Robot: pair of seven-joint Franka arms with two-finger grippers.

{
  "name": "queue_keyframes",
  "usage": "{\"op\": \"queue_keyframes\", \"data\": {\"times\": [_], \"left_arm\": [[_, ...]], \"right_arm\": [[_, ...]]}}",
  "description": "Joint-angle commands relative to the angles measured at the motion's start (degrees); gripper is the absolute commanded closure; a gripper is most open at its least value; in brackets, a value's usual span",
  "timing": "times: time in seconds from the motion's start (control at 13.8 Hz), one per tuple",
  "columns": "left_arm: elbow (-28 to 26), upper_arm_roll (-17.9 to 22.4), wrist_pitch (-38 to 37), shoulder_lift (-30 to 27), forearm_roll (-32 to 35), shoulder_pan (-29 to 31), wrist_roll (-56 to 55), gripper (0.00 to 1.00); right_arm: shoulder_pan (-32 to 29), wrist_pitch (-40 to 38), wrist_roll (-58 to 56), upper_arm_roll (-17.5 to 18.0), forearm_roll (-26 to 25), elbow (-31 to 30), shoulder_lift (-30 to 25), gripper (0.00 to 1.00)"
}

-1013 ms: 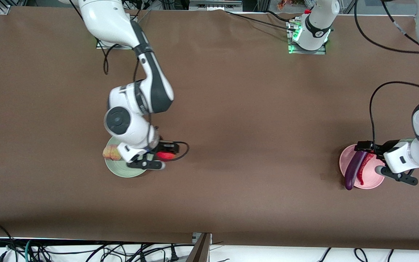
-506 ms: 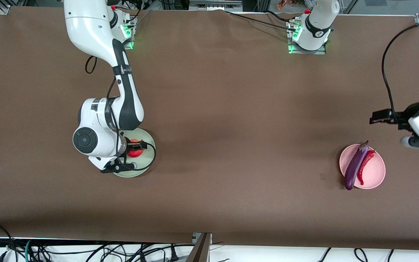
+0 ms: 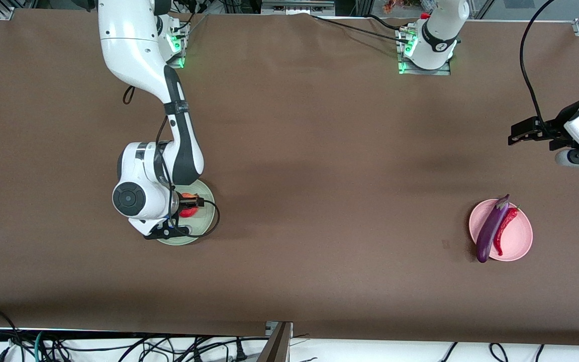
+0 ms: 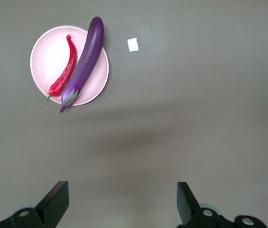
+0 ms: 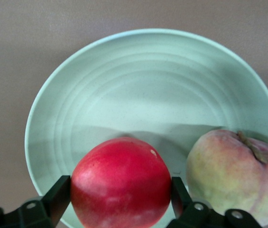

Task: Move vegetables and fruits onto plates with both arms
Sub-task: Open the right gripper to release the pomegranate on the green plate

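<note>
The pale green plate point(image 3: 210, 213) point(image 5: 148, 71) lies toward the right arm's end. My right gripper point(image 3: 190, 203) point(image 5: 121, 194) is low over it. Its fingers press both sides of the round red fruit point(image 3: 187, 211) point(image 5: 122, 183). The peach point(image 5: 238, 171) sits on the same plate beside it, hidden under the arm in the front view. The pink plate point(image 3: 518, 236) point(image 4: 53, 57) toward the left arm's end carries the purple eggplant point(image 3: 490, 229) point(image 4: 85, 61) and the red chili point(image 3: 504, 229) point(image 4: 65, 71) side by side. My left gripper point(image 3: 515, 136) point(image 4: 123, 204) hangs open and empty over bare table.
A small white scrap point(image 4: 133, 44) lies on the brown table cover beside the pink plate. The arm bases point(image 3: 425, 55) stand along the table edge farthest from the front camera. Cables hang past the edge nearest it.
The right arm carried the red fruit from the green plate's rim to over its middle. The left gripper lifted off the pink plate and drew back toward the bases.
</note>
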Motion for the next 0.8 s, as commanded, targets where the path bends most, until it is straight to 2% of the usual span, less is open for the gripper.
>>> {"op": "queue_keyframes", "data": {"times": [0.0,0.22,0.36,0.43,0.58,0.72], "left_arm": [[-0.6,-0.2,1.2,-0.5,-1.9,0.6,0.3,0.0],[-0.1,-0.5,0.4,-0.7,-1.3,0.5,0.7,0.0],[1.0,0.6,-3.0,-1.4,-1.2,-1.4,0.5,0.0],[0.9,3.2,-3.8,-1.4,-1.2,-3.4,0.5,0.0],[0.7,11.4,-4.0,-1.4,-1.3,-10.4,0.8,0.0],[0.3,18.2,-4.2,-2.1,-1.4,-17.0,0.8,0.0]], "right_arm": [[0.2,0.3,-2.0,-2.8,0.0,2.4,-1.8,0.0],[0.3,-6.3,-2.7,-5.9,-0.1,3.5,-7.6,0.0],[0.5,-13.0,-3.5,-9.0,-1.7,5.6,-10.9,0.0],[0.4,-17.2,-3.6,-10.0,-2.6,7.7,-12.2,0.0],[0.5,-25.0,-3.3,-12.5,-2.9,9.9,-14.0,0.0],[0.2,-26.7,-2.8,-11.6,-5.2,10.0,-18.4,0.0]]}}
